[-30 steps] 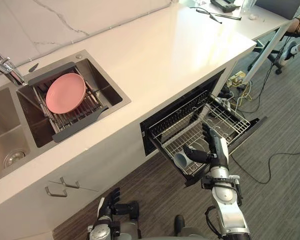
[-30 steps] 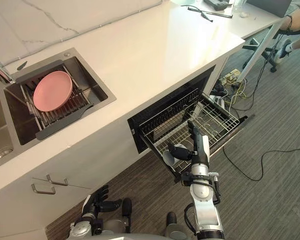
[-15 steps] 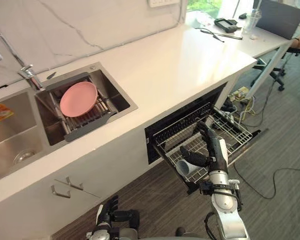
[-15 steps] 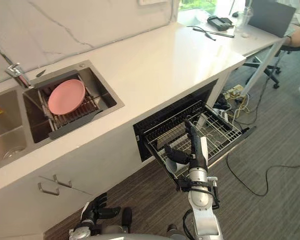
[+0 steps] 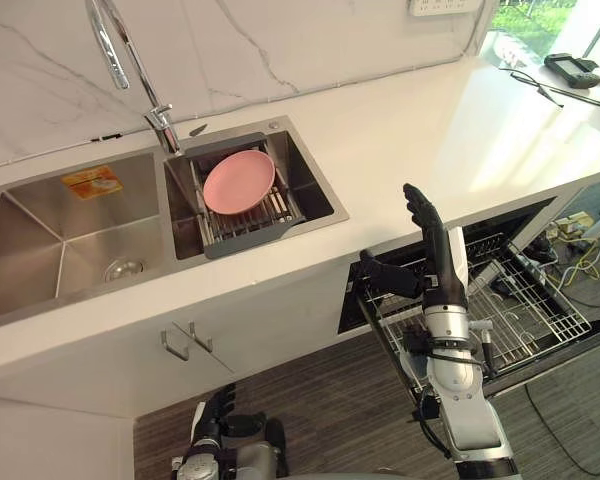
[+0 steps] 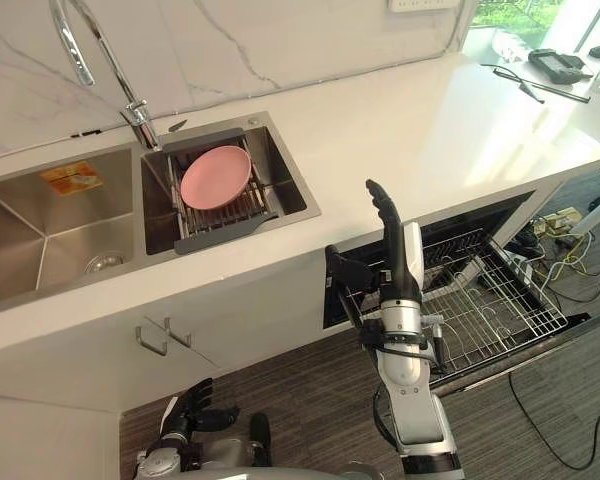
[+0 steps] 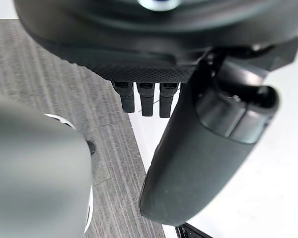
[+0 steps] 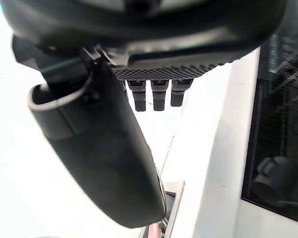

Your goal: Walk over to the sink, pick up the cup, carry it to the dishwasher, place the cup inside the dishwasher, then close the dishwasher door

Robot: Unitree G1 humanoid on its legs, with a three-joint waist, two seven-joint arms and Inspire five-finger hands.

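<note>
The cup (image 8: 274, 179) is lying in the open dishwasher rack (image 5: 540, 320). The right hand (image 5: 444, 283) and left hand (image 5: 215, 415) are holding nothing, fingers straight. Closing is pending.

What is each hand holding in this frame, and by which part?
Nothing. The right hand is raised with straight fingers, empty; the left hand hangs low, also empty.

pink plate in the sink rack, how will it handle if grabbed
The pink plate looks rigid and glossy, so probably slippery to pinch. Resting on the rack bars, it may slide if pushed. Shallow and flat-lying, it seems unlikely to tip.
</note>
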